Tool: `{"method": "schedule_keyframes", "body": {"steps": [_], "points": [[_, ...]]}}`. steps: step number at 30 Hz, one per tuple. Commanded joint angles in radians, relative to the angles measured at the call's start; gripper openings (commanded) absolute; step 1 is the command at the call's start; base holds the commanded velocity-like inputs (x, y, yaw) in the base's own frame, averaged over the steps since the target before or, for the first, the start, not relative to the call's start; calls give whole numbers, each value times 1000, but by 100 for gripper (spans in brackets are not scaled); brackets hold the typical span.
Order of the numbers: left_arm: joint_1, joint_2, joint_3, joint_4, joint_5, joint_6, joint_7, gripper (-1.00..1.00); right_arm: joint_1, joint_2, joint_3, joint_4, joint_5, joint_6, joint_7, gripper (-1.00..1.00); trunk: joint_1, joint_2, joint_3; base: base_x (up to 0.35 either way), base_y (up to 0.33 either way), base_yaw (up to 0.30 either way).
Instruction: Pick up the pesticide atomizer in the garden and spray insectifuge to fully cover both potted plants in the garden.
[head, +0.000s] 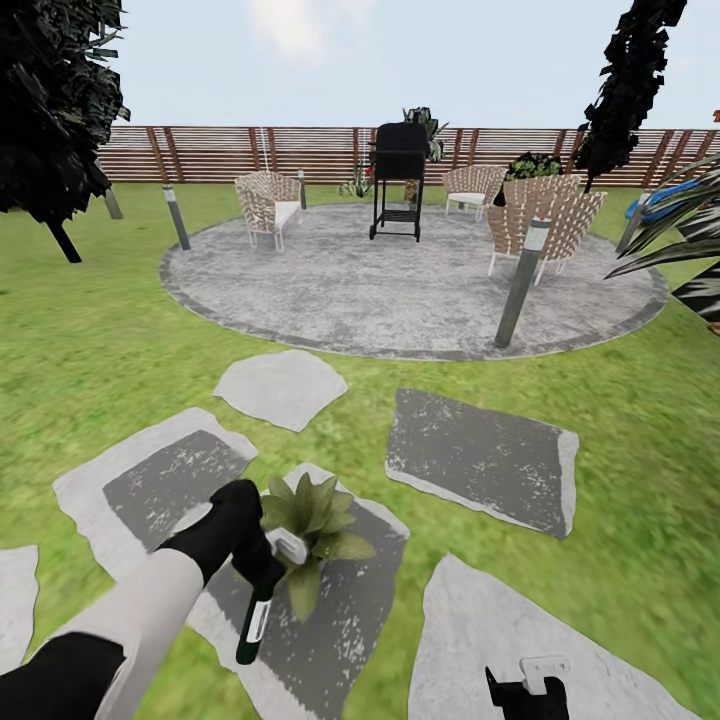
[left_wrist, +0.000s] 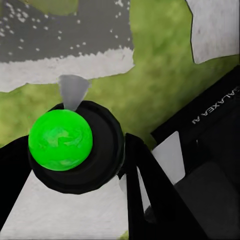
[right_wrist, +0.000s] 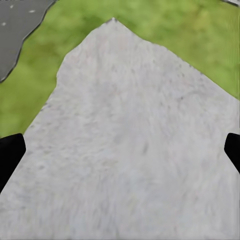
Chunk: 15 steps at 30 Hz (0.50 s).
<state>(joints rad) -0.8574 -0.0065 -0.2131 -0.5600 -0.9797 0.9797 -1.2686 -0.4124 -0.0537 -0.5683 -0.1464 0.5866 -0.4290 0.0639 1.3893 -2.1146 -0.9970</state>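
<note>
- The garden's round paved patio (head: 400, 290) lies well ahead, past the stepping stones (head: 480, 455), with wicker chairs (head: 268, 205), a black grill (head: 398, 175) and a slatted fence (head: 200, 152) behind; none of it matters to the step in hand, judged to be spraying the near plant.
- One potted plant (head: 315, 525), a low green rosette, sits on a dark-centred stone just in front of the robot. A second such plant cannot be picked out in these views.
- The left gripper (head: 255, 560) is clamped on the pesticide atomizer (head: 262, 595), carried right against the rosette, white head up by the leaves and dark green body hanging below, probably so the spray lands on the foliage.
- The left wrist view adds what the head camera lacks: the atomizer (left_wrist: 72, 142) seen end-on, a bright green round part in a black ring, with dark fingers (left_wrist: 145, 190) closed around it.
- The right gripper (head: 530, 690) hangs idle low over a pale stone (right_wrist: 130, 140); its wrist view shows the fingertips (right_wrist: 10, 150) wide apart at both edges, nothing between.
</note>
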Motion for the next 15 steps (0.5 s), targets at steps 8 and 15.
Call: {"method": "schedule_keyframes", "body": {"steps": [8,15], "points": [[22,74,-14,0,-9,1,-25,-100,0,-3,-8,-1,2,-3,8,100,0,0,-1,0,0,0],[60,71,-11,-14,-12,0,-24,-100,0,-4,-8,-1,2,-2,8,100,0,0,-1,10,1,0]]}}
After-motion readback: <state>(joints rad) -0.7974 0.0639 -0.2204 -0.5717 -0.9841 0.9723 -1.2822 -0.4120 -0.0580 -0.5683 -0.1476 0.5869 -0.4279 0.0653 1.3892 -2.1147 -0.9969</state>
